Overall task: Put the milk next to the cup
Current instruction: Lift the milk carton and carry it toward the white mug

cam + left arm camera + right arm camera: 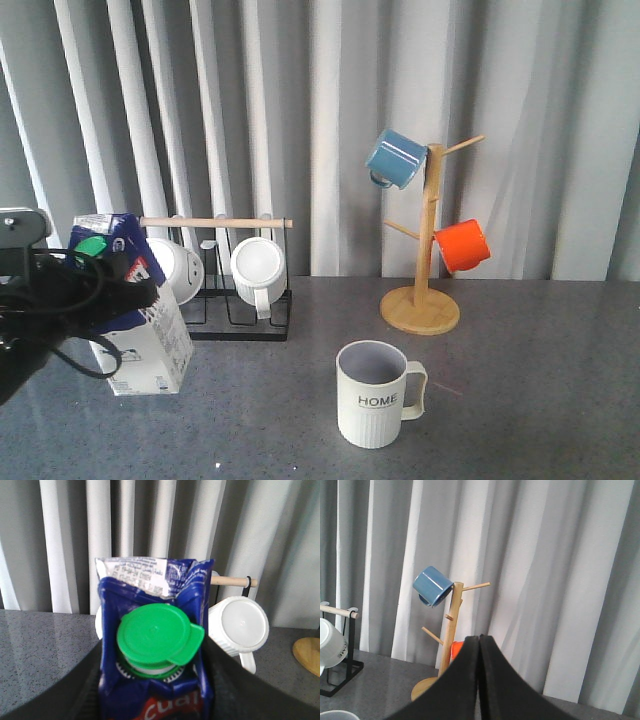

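Observation:
The milk [148, 338], a blue and white carton with a green cap [154, 637], is held tilted above the left of the table. My left gripper [112, 278] is shut on its upper part, and in the left wrist view its dark fingers [227, 685] press both sides below the cap. The cup [376, 394], cream and marked "HOME", stands upright at front centre with its handle to the right, well to the right of the milk. My right gripper [479, 641] is shut and empty, and is out of the front view. The cup's rim shows in the right wrist view [335, 715].
A black rack with a wooden bar [222, 223] holds white mugs [262, 270] just behind the milk. A wooden mug tree [424, 300] at the back right carries a blue mug [396, 159] and an orange mug [462, 245]. Grey curtains hang behind the table.

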You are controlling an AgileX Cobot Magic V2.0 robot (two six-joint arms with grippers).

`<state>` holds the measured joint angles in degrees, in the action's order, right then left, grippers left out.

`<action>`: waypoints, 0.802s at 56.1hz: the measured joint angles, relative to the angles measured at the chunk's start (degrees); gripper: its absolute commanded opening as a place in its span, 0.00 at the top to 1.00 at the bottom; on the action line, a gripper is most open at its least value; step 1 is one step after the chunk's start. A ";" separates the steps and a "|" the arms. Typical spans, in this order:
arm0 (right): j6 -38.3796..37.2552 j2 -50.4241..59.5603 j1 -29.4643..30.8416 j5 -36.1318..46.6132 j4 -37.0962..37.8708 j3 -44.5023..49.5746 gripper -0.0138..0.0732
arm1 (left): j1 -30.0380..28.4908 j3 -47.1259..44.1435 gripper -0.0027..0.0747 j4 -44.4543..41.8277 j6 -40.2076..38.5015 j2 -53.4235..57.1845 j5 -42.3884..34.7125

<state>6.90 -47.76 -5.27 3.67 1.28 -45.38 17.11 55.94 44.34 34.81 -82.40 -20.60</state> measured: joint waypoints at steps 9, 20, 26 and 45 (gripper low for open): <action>0.00 0.00 0.00 0.00 0.00 0.00 0.85 | 9.47 1.57 0.97 18.89 17.55 -1.08 -8.59; 0.00 0.00 0.00 0.00 0.00 0.00 0.85 | 18.48 4.61 0.97 24.06 21.19 -5.36 -11.46; 0.00 0.00 0.00 0.00 0.00 0.00 0.85 | 21.75 6.82 0.97 24.80 21.38 -8.42 -11.60; 0.00 0.00 0.00 0.00 0.00 0.00 0.85 | 27.21 13.15 0.97 29.53 21.60 -17.20 -19.19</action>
<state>6.90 -47.76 -5.27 3.67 1.28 -45.38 44.32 69.10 73.87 56.41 -99.60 -39.78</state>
